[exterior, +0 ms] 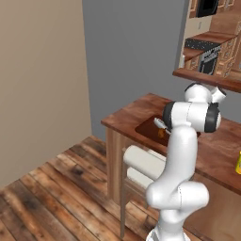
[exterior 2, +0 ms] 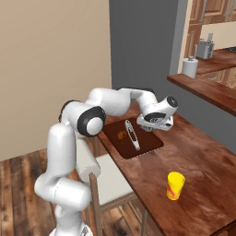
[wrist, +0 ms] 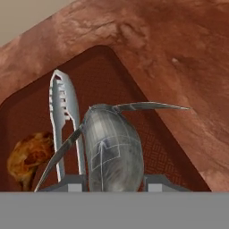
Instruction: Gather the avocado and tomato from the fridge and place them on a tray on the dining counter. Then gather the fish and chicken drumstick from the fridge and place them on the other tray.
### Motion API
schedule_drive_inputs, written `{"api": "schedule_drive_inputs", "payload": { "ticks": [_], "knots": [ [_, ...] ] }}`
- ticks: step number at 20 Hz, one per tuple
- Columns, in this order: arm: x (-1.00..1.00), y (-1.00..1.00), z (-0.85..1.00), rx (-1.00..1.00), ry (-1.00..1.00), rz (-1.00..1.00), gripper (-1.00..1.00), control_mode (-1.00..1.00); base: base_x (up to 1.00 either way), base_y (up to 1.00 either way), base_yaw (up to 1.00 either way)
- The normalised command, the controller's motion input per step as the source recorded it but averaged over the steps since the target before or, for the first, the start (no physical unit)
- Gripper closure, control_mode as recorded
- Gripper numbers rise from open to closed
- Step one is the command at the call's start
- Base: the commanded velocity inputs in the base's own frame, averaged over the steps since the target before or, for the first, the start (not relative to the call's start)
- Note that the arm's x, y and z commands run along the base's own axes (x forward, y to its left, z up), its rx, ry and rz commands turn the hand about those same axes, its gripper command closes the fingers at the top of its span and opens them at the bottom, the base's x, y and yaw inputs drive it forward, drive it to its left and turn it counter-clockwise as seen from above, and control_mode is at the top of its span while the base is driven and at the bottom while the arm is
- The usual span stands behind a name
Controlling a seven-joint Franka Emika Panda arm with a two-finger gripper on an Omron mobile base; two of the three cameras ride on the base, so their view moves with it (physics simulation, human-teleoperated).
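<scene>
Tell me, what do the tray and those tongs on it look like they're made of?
The tray looks like dark reddish-brown plastic or rubber: matte, with a fine woven-looking texture. The tongs look like metal: silvery grey, with slotted arms, though the rendering leaves this open.

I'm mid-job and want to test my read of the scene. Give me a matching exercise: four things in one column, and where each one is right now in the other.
Things:
1. grey scaly fish
2. golden-brown chicken drumstick
3. yellow cylindrical container
4. white-cushioned wooden stool

Places:
A. standing on the bare reddish-brown wooden dining counter, off the tray
B. on the floor, against the counter's side
C. between the gripper's fingers, above the dark brown tray
D. lying on the tray beside the silver metal tongs

Pairs: 1-C, 2-D, 3-A, 4-B
</scene>
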Motion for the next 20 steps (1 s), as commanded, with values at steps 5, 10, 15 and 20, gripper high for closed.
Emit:
{"api": "schedule_drive_inputs", "payload": {
  "ticks": [5, 10, 15, 20],
  "knots": [
    [0.00, 0.00, -0.22, 0.00, 0.00, 0.00, 1.00, -1.00, 0.00, 0.00, 0.00],
    [0.01, 0.01, -0.24, 0.00, 0.00, 0.00, 1.00, -1.00, 0.00, 0.00, 0.00],
    [0.05, 0.11, -0.24, 0.00, 0.00, 0.00, 1.00, -1.00, 0.00, 0.00, 0.00],
    [0.10, 0.16, -0.27, 0.00, 0.00, 0.00, 1.00, -1.00, 0.00, 0.00, 0.00]
  ]
}}
